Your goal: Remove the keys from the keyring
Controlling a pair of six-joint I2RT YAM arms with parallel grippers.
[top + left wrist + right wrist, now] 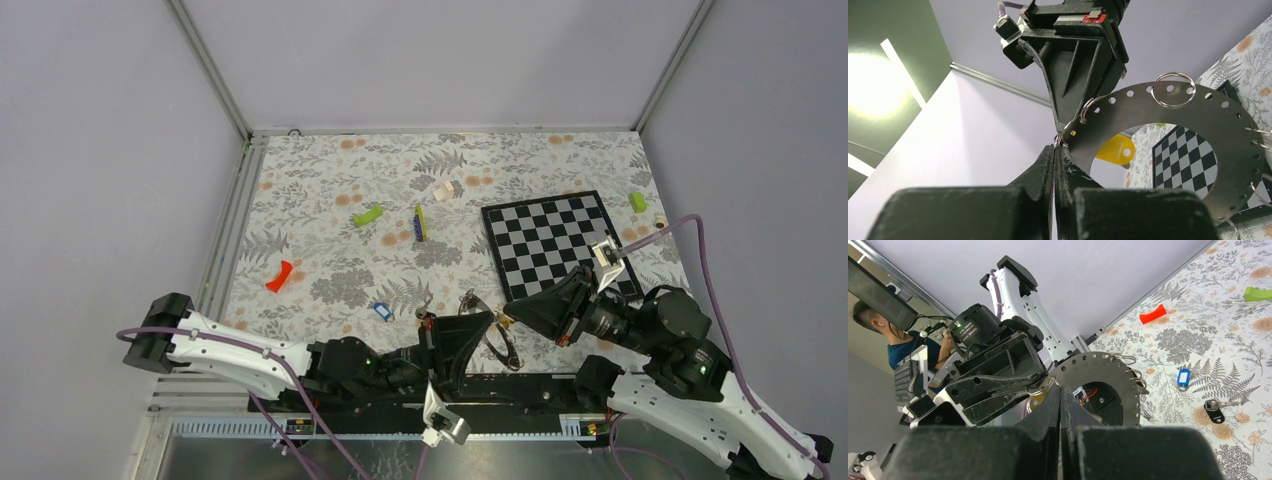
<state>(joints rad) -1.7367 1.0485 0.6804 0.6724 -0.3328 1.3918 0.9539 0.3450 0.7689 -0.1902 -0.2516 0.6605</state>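
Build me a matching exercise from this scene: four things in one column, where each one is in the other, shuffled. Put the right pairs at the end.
Things
1. keyring
2. blue-tagged key
3. yellow tag
4. chessboard

Places
A. flat on the right part of the flowered cloth
B. hanging at the keyring
C. raised in the air
D. loose on the cloth, beside the black-tagged key

Pairs: 1-C, 2-D, 3-B, 4-A
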